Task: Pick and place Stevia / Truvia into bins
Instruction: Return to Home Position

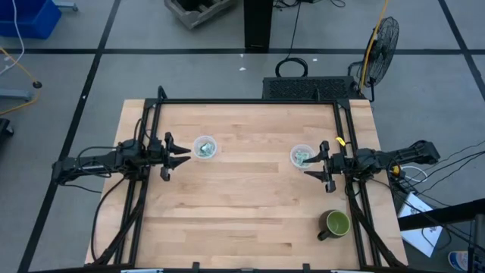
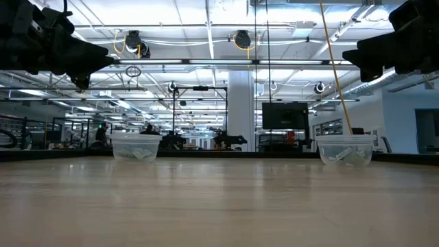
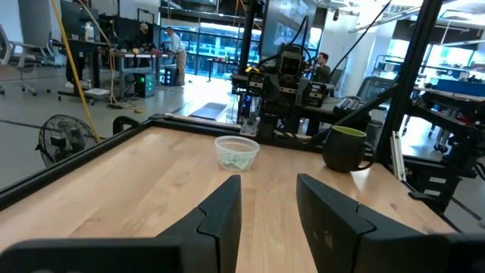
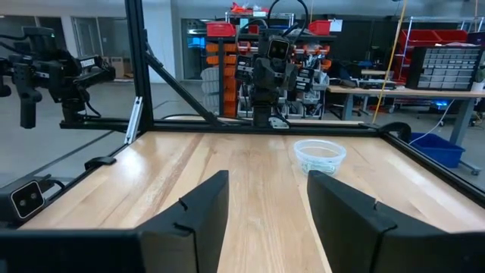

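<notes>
Two clear plastic cups stand on their bases on the wooden table. The left cup (image 1: 204, 147) (image 2: 136, 147) (image 4: 320, 155) and the right cup (image 1: 301, 156) (image 2: 345, 149) (image 3: 237, 152) each hold pale green and white sachets (image 1: 203, 149) (image 1: 301, 158). No sachet shows on the bare table. My left gripper (image 1: 184, 155) (image 3: 267, 183) hovers open just left of the left cup. My right gripper (image 1: 312, 161) (image 4: 267, 179) hovers open just right of the right cup. Both point toward the table's middle and hold nothing.
A dark green mug (image 1: 336, 224) (image 3: 346, 148) stands near the table's right near corner. A black frame (image 1: 250, 101) runs along the far edge and down both sides. Bare wood lies between the two cups and toward the near edge. People show in the room beyond.
</notes>
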